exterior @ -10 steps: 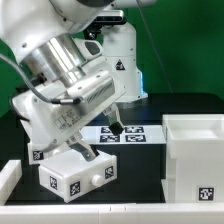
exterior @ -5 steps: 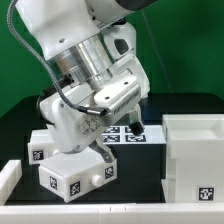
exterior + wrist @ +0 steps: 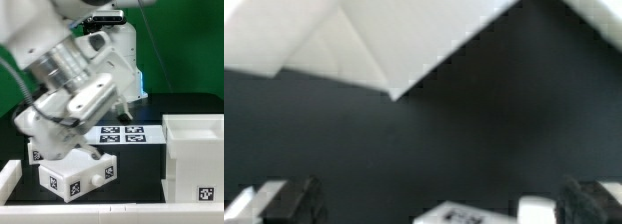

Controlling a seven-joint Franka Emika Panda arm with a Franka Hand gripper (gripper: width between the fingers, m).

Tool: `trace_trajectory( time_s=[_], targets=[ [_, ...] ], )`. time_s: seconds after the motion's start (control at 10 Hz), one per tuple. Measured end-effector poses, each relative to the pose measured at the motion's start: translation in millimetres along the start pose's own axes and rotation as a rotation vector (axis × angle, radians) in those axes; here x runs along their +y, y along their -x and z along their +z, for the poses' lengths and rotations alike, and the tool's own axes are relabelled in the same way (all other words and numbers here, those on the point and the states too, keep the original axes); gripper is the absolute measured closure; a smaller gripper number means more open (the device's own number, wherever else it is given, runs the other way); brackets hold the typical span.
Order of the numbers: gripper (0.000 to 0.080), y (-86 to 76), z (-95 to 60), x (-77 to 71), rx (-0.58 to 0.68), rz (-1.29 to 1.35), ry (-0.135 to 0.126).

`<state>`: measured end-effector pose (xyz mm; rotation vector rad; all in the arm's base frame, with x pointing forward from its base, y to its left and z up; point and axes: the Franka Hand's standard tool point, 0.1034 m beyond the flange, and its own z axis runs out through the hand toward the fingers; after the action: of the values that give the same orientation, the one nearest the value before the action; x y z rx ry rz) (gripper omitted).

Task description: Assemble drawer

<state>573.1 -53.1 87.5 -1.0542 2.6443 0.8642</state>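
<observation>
The large open-topped white casing stands at the exterior view's right with a tag on its front. Two smaller white trays lie at the left: one in front and one behind it, partly hidden by the arm. My gripper hangs above the table close to the front tray. In the wrist view the gripper is open and empty, with its fingers wide apart over the dark table. A blurred white corner fills the far part of that view; I cannot tell which part it is.
A white rail runs along the front left edge of the black table. The robot base stands at the back behind the marker board. A green wall closes the rear. A tag shows between the fingers in the wrist view.
The arm has swung and the wrist has turned. The gripper has moved a little at the same height. The trays and the casing have not moved.
</observation>
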Motion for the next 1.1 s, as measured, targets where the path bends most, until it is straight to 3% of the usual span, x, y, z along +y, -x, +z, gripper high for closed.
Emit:
trace_trajectory(
  time_s=[0.1,0.3,0.5,0.8,0.9,1.0,1.1],
  targets=[
    [0.015,-3.9,-6.7,-8.7,0.002,0.014,0.021],
    [0.015,-16.0,-10.6,-9.9,0.106,-0.022,0.019],
    [0.015,-6.6,-5.2,-4.3,0.144,-0.044,0.019],
    [0.015,-6.5,-5.0,-4.5,0.14,-0.043,0.02],
    [0.015,-9.3,-6.1,-4.5,0.139,-0.029,0.048],
    [0.015,-10.3,-6.3,-7.3,0.14,-0.025,0.06],
    [0.015,-11.9,-3.3,-4.5,0.141,-0.014,0.093]
  ],
)
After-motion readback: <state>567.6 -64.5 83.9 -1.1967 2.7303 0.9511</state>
